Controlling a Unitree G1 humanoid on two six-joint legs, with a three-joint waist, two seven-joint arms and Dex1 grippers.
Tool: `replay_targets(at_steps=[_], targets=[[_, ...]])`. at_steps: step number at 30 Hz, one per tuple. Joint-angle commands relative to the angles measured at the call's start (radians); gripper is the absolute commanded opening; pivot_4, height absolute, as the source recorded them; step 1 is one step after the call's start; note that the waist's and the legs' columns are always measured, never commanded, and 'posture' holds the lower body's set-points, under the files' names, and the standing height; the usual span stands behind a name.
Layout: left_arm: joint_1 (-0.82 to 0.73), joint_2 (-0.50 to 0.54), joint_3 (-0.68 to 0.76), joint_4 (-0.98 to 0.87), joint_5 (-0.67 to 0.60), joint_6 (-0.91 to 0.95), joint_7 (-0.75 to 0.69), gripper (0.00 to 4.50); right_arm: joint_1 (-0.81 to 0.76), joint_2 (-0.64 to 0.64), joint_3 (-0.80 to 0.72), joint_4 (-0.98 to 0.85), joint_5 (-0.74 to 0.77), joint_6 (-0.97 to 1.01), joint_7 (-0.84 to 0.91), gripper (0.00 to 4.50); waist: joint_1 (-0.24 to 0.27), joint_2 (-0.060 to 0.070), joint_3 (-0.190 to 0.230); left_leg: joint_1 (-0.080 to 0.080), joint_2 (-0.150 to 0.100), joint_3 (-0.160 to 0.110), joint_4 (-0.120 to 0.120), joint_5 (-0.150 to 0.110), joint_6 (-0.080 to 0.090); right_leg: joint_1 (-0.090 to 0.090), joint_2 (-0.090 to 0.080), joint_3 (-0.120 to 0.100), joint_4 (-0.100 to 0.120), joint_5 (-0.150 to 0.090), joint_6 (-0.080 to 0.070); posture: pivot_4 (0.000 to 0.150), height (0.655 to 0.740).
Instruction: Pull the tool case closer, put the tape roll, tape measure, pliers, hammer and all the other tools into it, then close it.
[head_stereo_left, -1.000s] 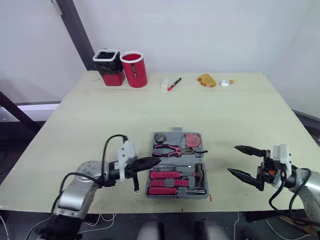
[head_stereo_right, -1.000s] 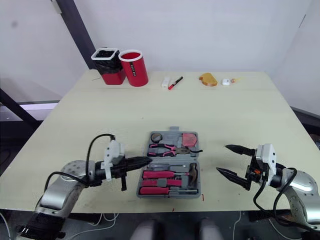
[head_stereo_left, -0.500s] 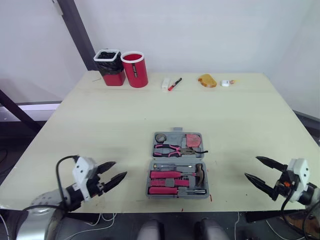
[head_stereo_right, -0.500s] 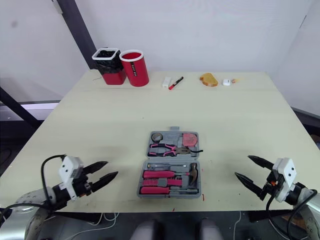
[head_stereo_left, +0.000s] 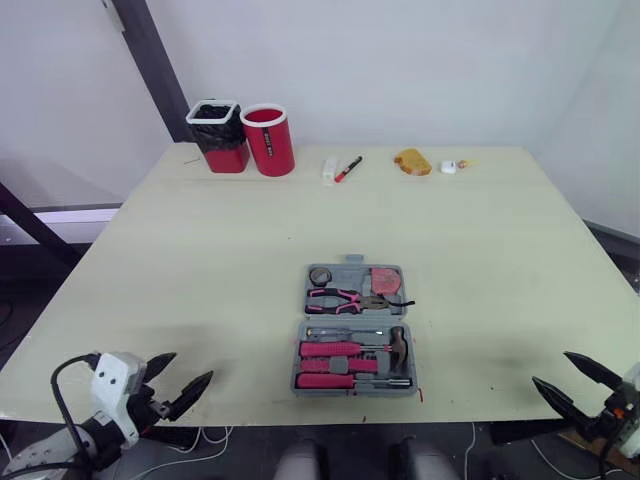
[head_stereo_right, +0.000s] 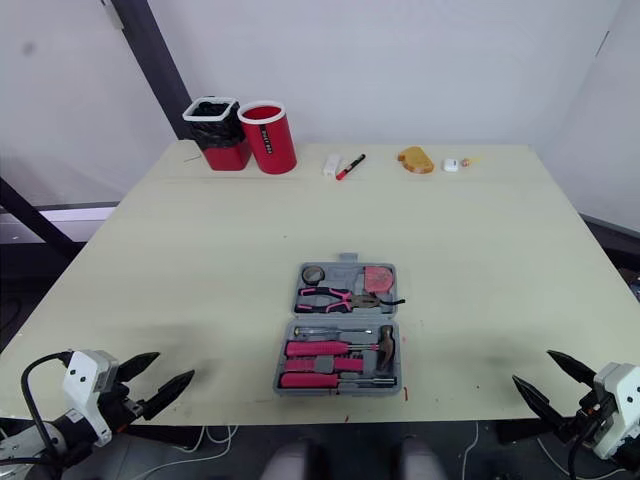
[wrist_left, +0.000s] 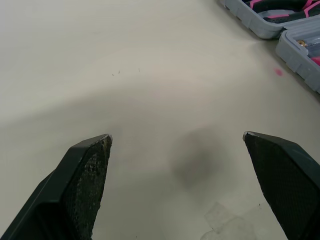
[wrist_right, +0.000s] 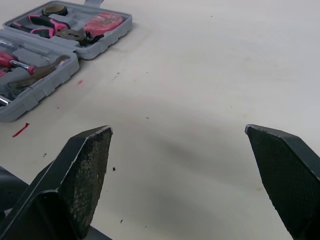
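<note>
- Hovering at the near left corner of the table (head_stereo_left: 200, 260), the left gripper (head_stereo_left: 190, 366) has its two black fingers (wrist_left: 85, 175) spread wide with nothing between them.
- The right gripper (head_stereo_left: 551, 368) hangs at the near right edge, its fingers (wrist_right: 85, 170) likewise spread wide and empty.
- Both grippers are well apart from the tool case (head_stereo_left: 352, 314), which lies between them, near the front edge of the table.
- The case is grey and lies opened out flat, with one half nearer the robot and the other behind it.
- In the far half sit the tape roll (head_stereo_left: 320, 275) on the left, the tape measure (head_stereo_left: 384, 279) on the right and the pliers (head_stereo_left: 335, 296) with pink handles just in front of them.
- In the near half lie the hammer (head_stereo_left: 398, 345) on the right and red-handled screwdrivers (head_stereo_left: 328, 351) beside it.
- A small red mark (wrist_right: 21, 131) shows on the table just beside the case's near right corner.
- Along the far edge stand a bin with a black liner (head_stereo_left: 220, 135) and, touching or just beside it, a red cup (head_stereo_left: 268, 138).
- Further right lie a red marker (head_stereo_left: 348, 168) and an orange object (head_stereo_left: 412, 161).
</note>
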Motion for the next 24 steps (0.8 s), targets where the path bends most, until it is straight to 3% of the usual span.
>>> replay_targets(at_steps=[1, 11, 17, 19, 22, 24], targets=[[-0.023, 0.005, -0.005, -0.018, 0.004, -0.022, 0.000, 4.48, -0.024, -0.009, -0.015, -0.015, 0.003, -0.012, -0.005, 4.50, 0.000, 0.000, 0.000, 0.000, 0.000, 0.000, 0.000, 0.000, 0.000, 0.000, 0.000, 0.000, 0.000, 0.000, 0.000, 0.150, 0.7400], [-0.196, 0.058, -0.135, 0.034, 0.027, 0.016, -0.074, 4.48, -0.217, -0.069, 0.138, -0.071, -0.002, 0.135, 0.013, 4.50, 0.000, 0.000, 0.000, 0.000, 0.000, 0.002, 0.000, 0.000, 0.000, 0.000, 0.001, 0.000, 0.000, 0.002, -0.004, 0.150, 0.7400], [-0.413, 0.090, -0.268, 0.233, 0.096, -0.031, -0.174, 4.48, -0.427, -0.073, 0.278, 0.022, -0.086, 0.160, 0.025, 4.50, 0.001, 0.000, 0.000, -0.001, -0.001, 0.000, 0.000, 0.000, 0.000, 0.000, 0.003, 0.000, 0.000, 0.003, -0.004, 0.150, 0.7400], [-0.467, 0.096, -0.304, 0.289, 0.114, -0.050, -0.212, 4.10, -0.481, -0.072, 0.311, 0.063, -0.109, 0.150, 0.038, 4.50, 0.002, 0.000, 0.000, -0.001, -0.001, 0.000, 0.000, 0.000, 0.000, 0.000, 0.003, -0.001, 0.000, 0.004, -0.002, 0.150, 0.7400], [-0.553, 0.100, -0.360, 0.375, 0.145, -0.073, -0.268, 2.87, -0.562, -0.065, 0.359, 0.121, -0.141, 0.138, 0.053, 3.67, 0.001, 0.000, 0.000, -0.002, -0.001, 0.000, 0.000, 0.000, 0.000, -0.001, 0.003, -0.001, 0.000, 0.005, 0.000, 0.150, 0.7400], [-0.621, 0.092, -0.404, 0.437, 0.164, -0.090, -0.316, 2.07, -0.614, -0.067, 0.409, 0.167, -0.174, 0.122, 0.090, 2.81, 0.001, 0.000, 0.001, -0.002, -0.001, 0.000, 0.000, 0.000, 0.000, 0.000, 0.003, -0.001, 0.000, 0.005, 0.000, 0.150, 0.7400]])
